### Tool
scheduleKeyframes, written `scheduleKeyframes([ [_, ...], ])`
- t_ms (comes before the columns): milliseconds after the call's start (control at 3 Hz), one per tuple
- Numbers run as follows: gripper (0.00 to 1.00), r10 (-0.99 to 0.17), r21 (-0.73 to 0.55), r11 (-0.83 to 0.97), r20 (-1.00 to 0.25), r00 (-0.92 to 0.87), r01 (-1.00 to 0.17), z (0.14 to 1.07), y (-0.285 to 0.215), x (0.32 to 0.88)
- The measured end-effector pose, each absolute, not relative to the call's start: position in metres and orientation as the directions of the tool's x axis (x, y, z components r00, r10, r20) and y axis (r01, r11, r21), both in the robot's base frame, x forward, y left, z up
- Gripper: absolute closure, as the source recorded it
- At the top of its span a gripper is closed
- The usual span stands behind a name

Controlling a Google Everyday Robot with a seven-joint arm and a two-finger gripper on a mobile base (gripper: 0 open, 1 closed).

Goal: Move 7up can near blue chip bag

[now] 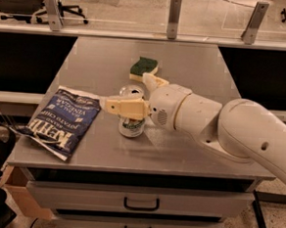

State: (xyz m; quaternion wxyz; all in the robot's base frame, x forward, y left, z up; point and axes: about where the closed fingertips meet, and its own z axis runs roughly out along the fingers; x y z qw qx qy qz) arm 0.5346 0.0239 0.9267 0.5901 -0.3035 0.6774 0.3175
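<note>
My gripper (126, 90) sits low over the middle of the bench (200, 66). Its two cream fingers are spread apart, one on each side of the 7up can (131, 127). One finger (126, 106) runs across the front of the can, about halfway up. The other angles off behind it, toward the green-and-yellow sponge (143, 68). The gap between them looks much wider than the can, so I judge that I am bracketing it and not pinching it. I can't tell whether the front finger is brushing the can's wall.

The can stands upright on the bench with its silver top showing between my fingers. The blue chip bag (64, 120) lies flat to its left. The bag's right edge is just beside the can and not touching it.

With the can this close to the bag, the placing looks as good as done to me, and what's left is to leave cleanly. An upright, light can tips easily, and the front finger is the risk, since any sideways sweep would drag or topple the can. I should keep the fingers wide and back out along their own line, toward my arm on the right, or rise straight up until both tips clear the rim. I should move slowly and away from the bag. I should also watch the rear finger so it doesn't nudge the sponge as I go.
</note>
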Motion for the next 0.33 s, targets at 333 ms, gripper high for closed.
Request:
scheduleKeyframes([
  [333,0.0,-0.037,0.072,0.614,-0.992,-0.119,-0.786,0.9267,0.024,0.5346],
])
